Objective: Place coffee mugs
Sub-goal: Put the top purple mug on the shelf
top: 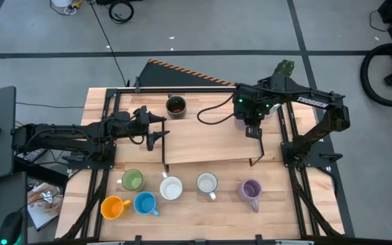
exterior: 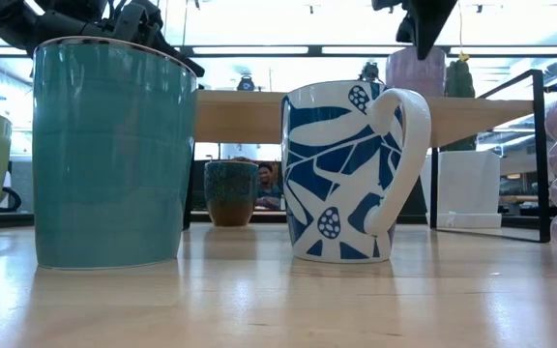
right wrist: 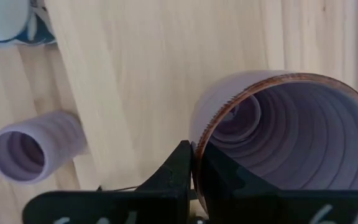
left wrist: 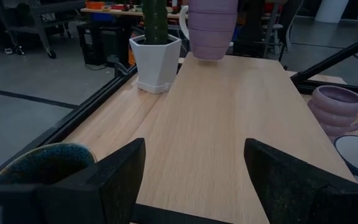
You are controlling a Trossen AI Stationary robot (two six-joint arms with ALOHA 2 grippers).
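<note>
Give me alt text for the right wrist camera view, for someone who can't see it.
The right gripper is shut on the rim of a lavender mug, seen from above over a pale wooden shelf. A second lavender mug sits on the table below, beside part of a white mug.

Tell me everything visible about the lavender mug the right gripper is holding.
The lavender mug is ribbed ceramic with a brownish rim and an empty, ringed interior. The right gripper is shut on its rim, one finger inside and one outside. It hangs upright over the raised wooden shelf near the cactus pot; whether its base touches the shelf cannot be told. Its handle shows in the left wrist view.
</note>
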